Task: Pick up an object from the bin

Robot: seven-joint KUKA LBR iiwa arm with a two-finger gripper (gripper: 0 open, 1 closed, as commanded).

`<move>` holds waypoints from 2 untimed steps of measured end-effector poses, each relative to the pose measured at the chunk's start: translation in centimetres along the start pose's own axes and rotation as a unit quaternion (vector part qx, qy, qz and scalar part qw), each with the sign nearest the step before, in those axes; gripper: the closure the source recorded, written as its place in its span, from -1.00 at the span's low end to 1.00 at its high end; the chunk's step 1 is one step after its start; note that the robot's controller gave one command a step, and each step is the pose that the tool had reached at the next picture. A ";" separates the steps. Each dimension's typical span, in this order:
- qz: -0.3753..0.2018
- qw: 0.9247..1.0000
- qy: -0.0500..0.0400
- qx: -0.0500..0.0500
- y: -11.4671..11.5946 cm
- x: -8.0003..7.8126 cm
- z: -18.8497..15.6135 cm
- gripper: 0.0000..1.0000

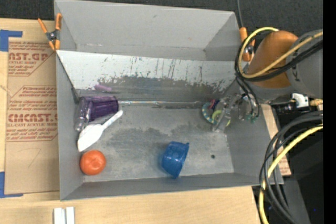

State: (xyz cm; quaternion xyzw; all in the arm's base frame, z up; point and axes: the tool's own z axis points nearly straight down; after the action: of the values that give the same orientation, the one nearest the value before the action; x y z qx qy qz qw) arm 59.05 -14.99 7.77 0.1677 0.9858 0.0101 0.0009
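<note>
The jaws hang low at the right end of the grey bin, close to its right wall, amid a tangle of coloured wires on the arm (whether they are spread or pressed together I cannot tell). They sit over bare bin floor.

Nearest them is a blue cup, tipped on its side, left of the jaws and nearer the front wall, with open floor between. Well apart to the left, against the far side wall, lies a clear purple cup, also on its side. A white plastic spoon lies touching it on the front side. Beyond the spoon, in the front left corner, farthest from the jaws, sits a round orange ball.
</note>
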 end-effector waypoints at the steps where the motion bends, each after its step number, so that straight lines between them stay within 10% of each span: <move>1: 0.000 1.000 0.001 0.000 0.0 0.1 -1.0 1.00; 2: 0.000 1.000 0.005 0.000 0.1 0.3 -2.8 1.00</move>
State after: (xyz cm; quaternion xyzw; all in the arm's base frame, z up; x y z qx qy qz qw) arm 58.79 -14.90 10.54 0.1679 0.9857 0.0109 -0.0040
